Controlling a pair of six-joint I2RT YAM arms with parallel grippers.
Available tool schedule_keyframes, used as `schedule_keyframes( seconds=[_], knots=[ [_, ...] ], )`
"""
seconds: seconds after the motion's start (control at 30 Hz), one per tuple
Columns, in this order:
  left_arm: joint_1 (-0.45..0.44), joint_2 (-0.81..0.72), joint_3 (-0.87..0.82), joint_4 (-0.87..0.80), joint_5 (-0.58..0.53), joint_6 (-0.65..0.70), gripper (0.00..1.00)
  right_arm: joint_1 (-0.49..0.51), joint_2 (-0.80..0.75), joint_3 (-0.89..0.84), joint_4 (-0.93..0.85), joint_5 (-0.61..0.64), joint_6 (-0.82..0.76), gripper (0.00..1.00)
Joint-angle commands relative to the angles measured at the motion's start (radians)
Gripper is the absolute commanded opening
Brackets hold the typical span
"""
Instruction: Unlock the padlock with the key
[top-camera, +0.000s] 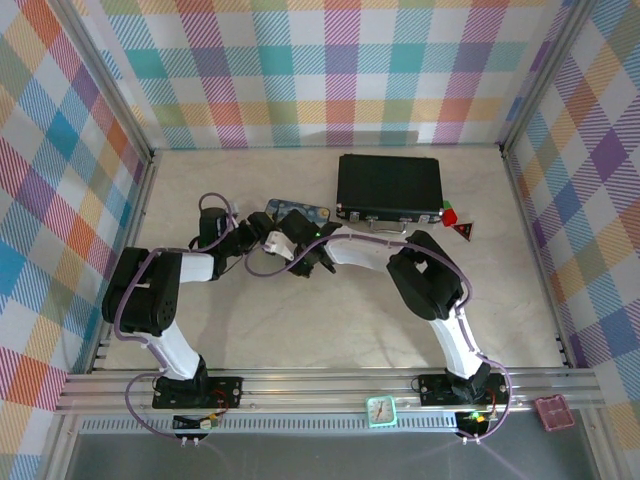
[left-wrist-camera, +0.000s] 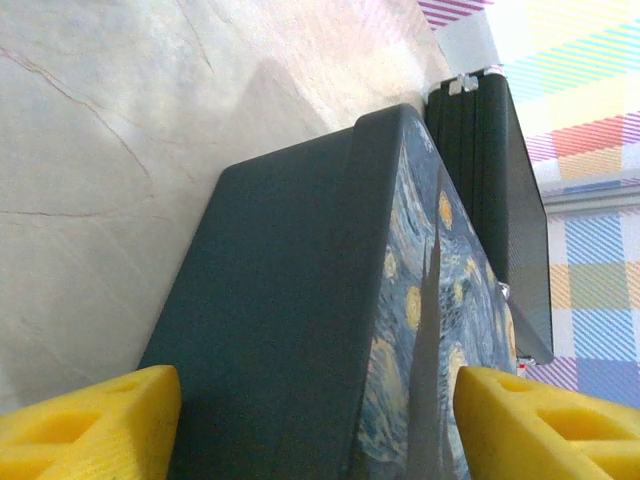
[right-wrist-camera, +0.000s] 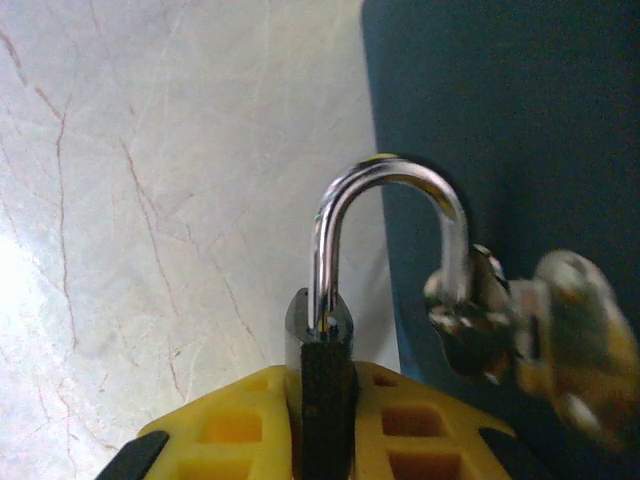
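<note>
My right gripper (right-wrist-camera: 322, 375) is shut on the padlock (right-wrist-camera: 318, 315), whose dark body stands upright between the yellow fingers. Its shiny shackle (right-wrist-camera: 390, 170) arches above the body. The silvery latch (right-wrist-camera: 495, 335), blurred, sits at the shackle's right leg, on the blue starry-night tin (right-wrist-camera: 500, 120). My left gripper (left-wrist-camera: 318, 400) is open, a yellow finger (left-wrist-camera: 90, 420) on either side of the same tin (left-wrist-camera: 300, 300), which lies ahead of it. From above, both grippers meet mid-table, left gripper (top-camera: 262, 232) and right gripper (top-camera: 305, 248), just in front of the tin (top-camera: 300, 212).
A black case (top-camera: 390, 188) lies behind and to the right of the tin, also seen on edge as the black case (left-wrist-camera: 500, 200). Small red and green pieces (top-camera: 456, 222) sit by its right corner. Plaid walls (top-camera: 60, 200) enclose the marble table (top-camera: 300, 320).
</note>
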Motion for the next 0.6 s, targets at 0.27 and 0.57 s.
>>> schedule_keyframes(
  seconds=[0.27,0.57],
  knots=[
    [-0.058,-0.008,-0.024,0.081,0.06,-0.034,0.7,-0.021,0.023,0.109,0.001,-0.095,0.026,0.0],
    [-0.08,-0.016,-0.035,0.077,0.057,-0.03,0.64,-0.046,0.043,0.179,-0.018,-0.234,0.127,0.0]
  ],
)
